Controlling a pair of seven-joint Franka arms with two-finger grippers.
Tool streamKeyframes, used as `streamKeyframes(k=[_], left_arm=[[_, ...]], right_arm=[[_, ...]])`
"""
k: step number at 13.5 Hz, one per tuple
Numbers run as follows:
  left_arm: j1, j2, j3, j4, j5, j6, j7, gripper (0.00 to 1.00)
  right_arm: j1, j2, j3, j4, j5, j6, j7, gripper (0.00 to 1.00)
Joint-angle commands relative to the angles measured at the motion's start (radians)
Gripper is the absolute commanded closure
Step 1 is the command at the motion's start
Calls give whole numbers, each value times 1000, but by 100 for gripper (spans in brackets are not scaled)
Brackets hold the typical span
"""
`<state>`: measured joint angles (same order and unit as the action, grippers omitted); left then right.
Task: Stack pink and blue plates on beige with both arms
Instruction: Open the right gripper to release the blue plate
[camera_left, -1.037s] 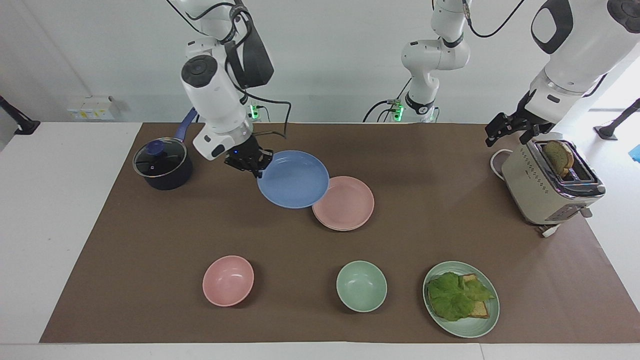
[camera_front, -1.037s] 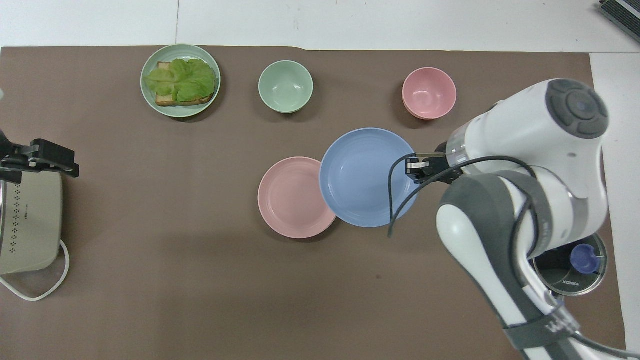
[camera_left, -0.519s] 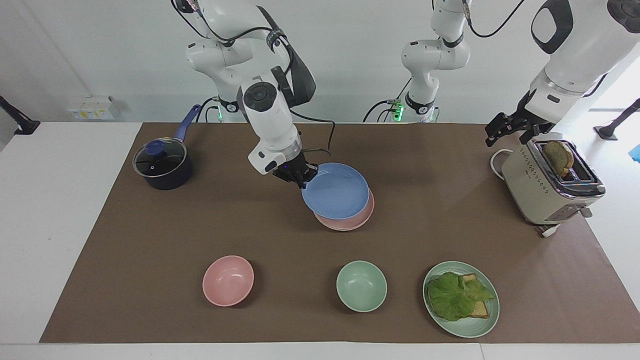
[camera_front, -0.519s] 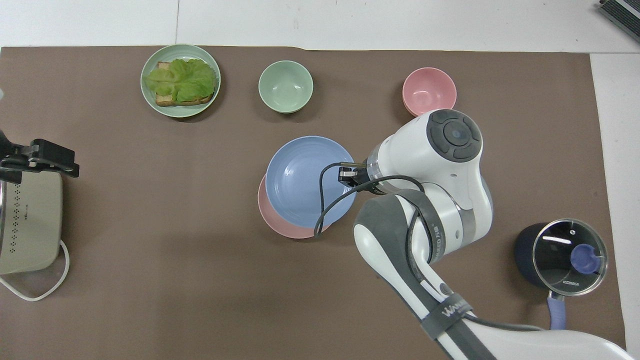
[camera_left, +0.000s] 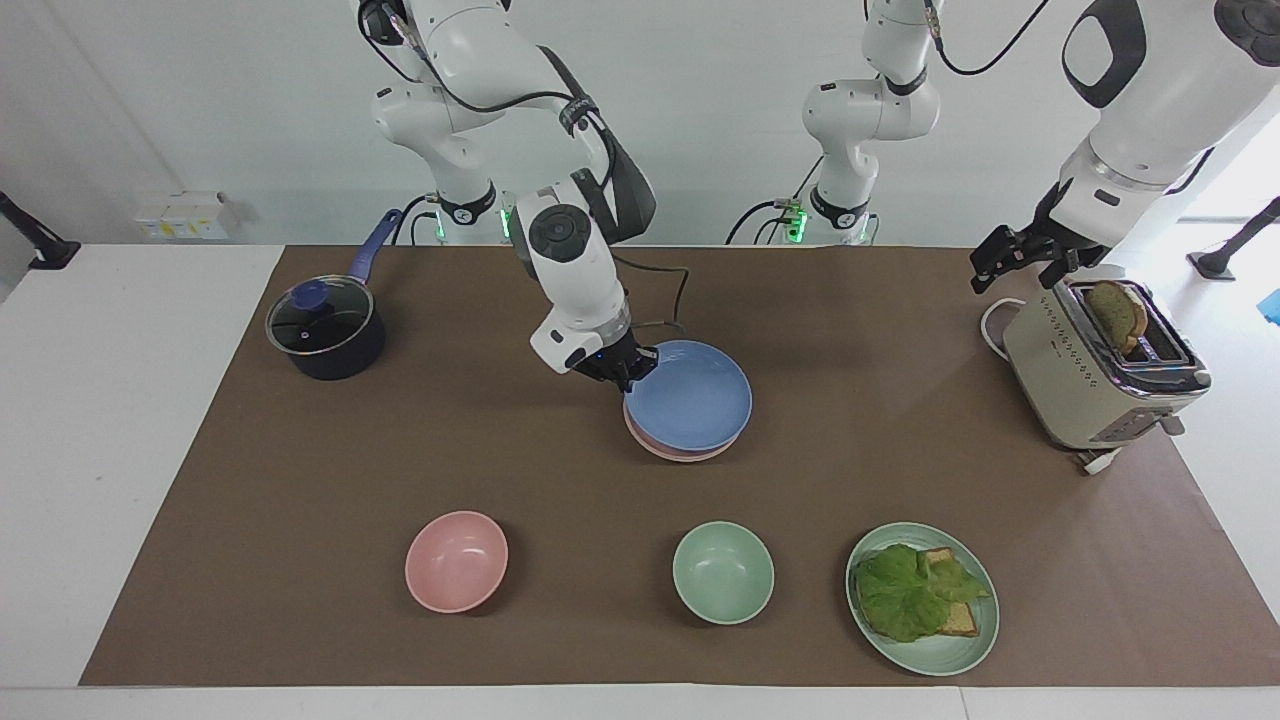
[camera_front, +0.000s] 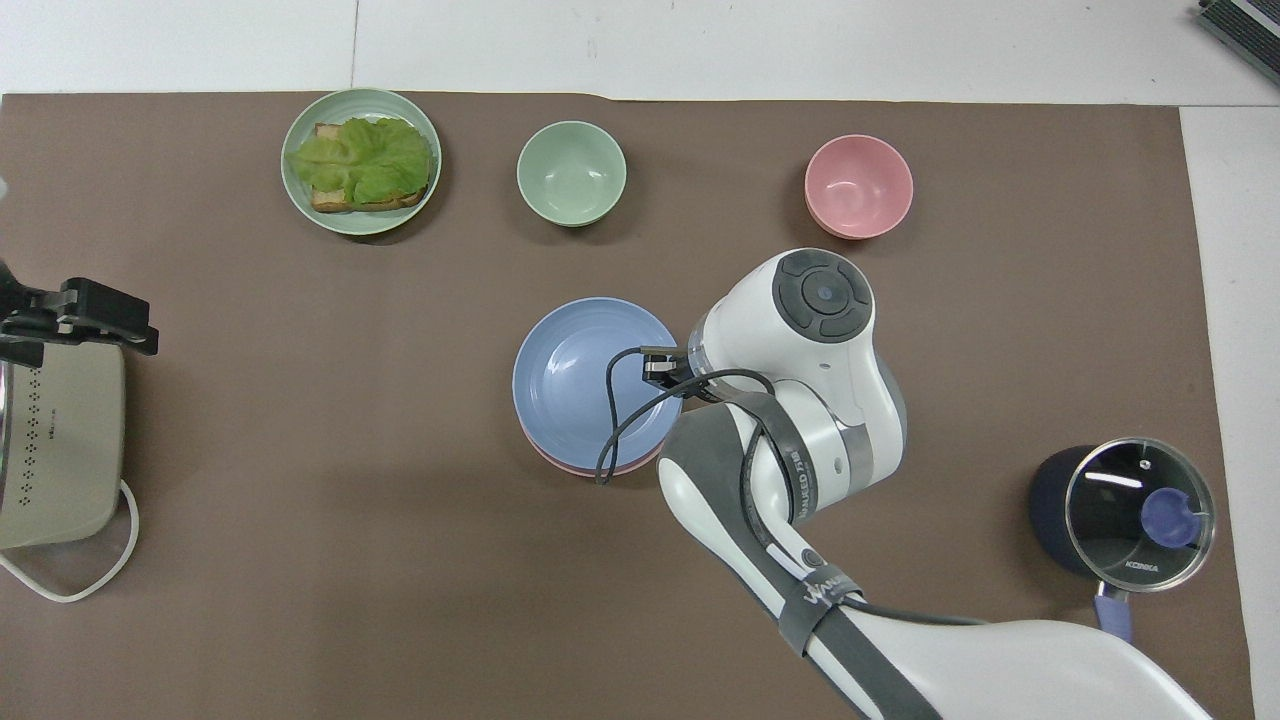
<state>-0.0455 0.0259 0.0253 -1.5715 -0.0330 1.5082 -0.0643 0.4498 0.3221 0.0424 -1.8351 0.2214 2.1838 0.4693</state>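
1. Carrying the blue plate (camera_left: 690, 396) by its rim, the right end effector (camera_left: 622, 367) is clenched on it and has brought it across from beside the pink plate (camera_left: 680, 453) to directly over it within the last few seconds.
2. Showing only as a pink sliver under the blue rim, the pink plate is lying on the table (camera_left: 300, 470) just below the right end effector; whether the blue plate is already resting on it cannot be told.
3. Waiting over the toaster (camera_left: 1095, 375), the left end effector (camera_left: 1012, 262) is standing released and empty.
4. Judging progress: the beige plate is not visible, presumably hidden underneath; releasing remains.
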Motion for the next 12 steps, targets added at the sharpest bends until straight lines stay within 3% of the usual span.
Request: streamKeyframes(k=[1, 7, 8, 9, 12], left_arm=[[10, -1, -7, 11, 5, -16, 4, 0], [10, -1, -7, 11, 5, -16, 4, 0], [10, -1, -7, 11, 5, -16, 4, 0], [10, -1, -7, 11, 5, -16, 4, 0], [10, -1, -7, 11, 5, -16, 4, 0]], right_arm=[[12, -14, -4, -50, 27, 62, -6, 100], [12, 3, -4, -64, 29, 91, -6, 100], [10, 3, -4, -64, 29, 91, -5, 82], [10, 3, -4, -64, 29, 90, -5, 56], [12, 3, -4, -62, 27, 88, -3, 0]])
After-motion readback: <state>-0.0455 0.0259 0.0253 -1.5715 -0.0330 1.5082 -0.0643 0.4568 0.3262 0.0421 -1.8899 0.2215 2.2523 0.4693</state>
